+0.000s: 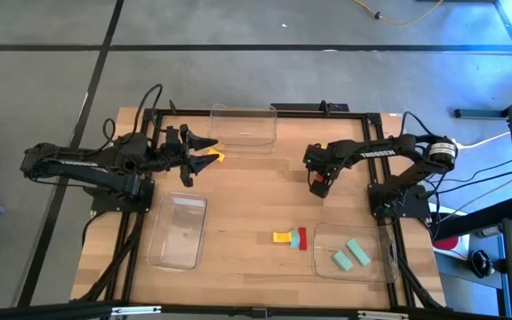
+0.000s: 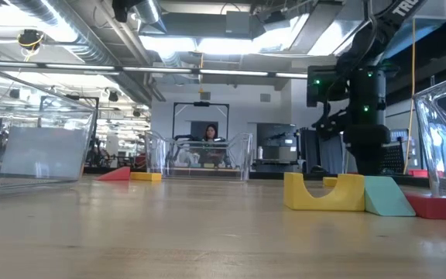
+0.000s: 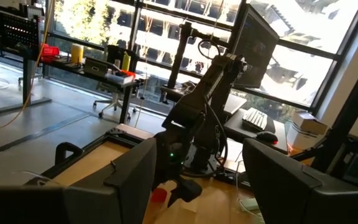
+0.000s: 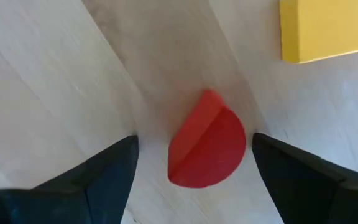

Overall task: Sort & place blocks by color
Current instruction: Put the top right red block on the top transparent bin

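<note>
The right pincer (image 1: 319,184) hangs over a red half-round block (image 4: 207,142) near the middle of the bench (image 1: 247,204), its fingers apart with the block lying between them on the wood. A yellow block (image 4: 328,28) sits just beside it. To do the pick well, the pincer should come straight down so that both fingers (image 4: 98,177) clear the red block, then close across its flat faces and not the curved edge, where it could squirt out. It must also keep off the yellow neighbour.

The right arm reaches in from the bench's right edge, elbow bent, wrist turned down. The left arm stretches from the left edge toward the far side; its pincer (image 1: 204,151) is held level above the bench beside the far tray (image 1: 243,127), fingers spread, and something yellow (image 1: 217,157) shows at its tip, though I cannot tell if it is gripped.

Two mint blocks (image 1: 350,253) lie in the tray (image 1: 380,267) at the near right corner. Just left of it a yellow arch (image 2: 324,194), a mint wedge (image 2: 388,197) and a red bar (image 2: 433,206) sit touching. A third tray (image 1: 178,231) lies by the near left edge.
</note>
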You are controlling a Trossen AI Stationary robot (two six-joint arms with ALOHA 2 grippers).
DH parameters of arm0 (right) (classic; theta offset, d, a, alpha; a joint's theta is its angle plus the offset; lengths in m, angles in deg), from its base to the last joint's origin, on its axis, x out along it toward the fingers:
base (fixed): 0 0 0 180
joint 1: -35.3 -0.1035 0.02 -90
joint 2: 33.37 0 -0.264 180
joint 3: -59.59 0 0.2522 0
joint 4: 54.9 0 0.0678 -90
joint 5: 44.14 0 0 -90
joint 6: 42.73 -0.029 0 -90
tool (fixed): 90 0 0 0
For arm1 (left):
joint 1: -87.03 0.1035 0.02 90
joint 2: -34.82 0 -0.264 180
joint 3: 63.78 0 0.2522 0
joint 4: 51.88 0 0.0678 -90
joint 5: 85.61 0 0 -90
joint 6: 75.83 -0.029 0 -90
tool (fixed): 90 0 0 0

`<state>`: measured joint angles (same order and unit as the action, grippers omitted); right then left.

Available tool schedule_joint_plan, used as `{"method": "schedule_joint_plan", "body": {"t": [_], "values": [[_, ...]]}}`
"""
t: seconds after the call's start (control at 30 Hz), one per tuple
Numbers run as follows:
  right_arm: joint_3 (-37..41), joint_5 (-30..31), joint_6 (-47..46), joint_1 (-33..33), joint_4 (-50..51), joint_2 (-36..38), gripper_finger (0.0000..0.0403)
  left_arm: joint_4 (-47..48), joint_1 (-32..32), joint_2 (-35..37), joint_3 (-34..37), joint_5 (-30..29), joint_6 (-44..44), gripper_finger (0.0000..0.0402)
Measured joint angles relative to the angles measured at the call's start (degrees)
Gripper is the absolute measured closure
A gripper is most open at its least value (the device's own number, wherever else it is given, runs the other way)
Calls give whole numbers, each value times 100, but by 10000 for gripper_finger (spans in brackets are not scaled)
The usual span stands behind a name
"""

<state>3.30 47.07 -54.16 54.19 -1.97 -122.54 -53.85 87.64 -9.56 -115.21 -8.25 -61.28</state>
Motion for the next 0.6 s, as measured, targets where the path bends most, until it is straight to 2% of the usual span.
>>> {"method": "schedule_joint_plan", "body": {"t": [0.2, 0.3, 0.4, 0.6], "values": [[5, 17, 85, 1, -42, -2, 86, 0, 1, 0, 0, -41, 0, 170], [5, 76, 149, -4, -62, -2, 107, 1, 1, 0, 0, -42, 0, 170], [5, 102, 168, -4, -139, -4, 157, 0, 1, 0, 0, -42, 0, 170], [1, 209, 274, -2, -260, -3, 298, 1, 1, 0, 0, -193, 2, 170]]}}
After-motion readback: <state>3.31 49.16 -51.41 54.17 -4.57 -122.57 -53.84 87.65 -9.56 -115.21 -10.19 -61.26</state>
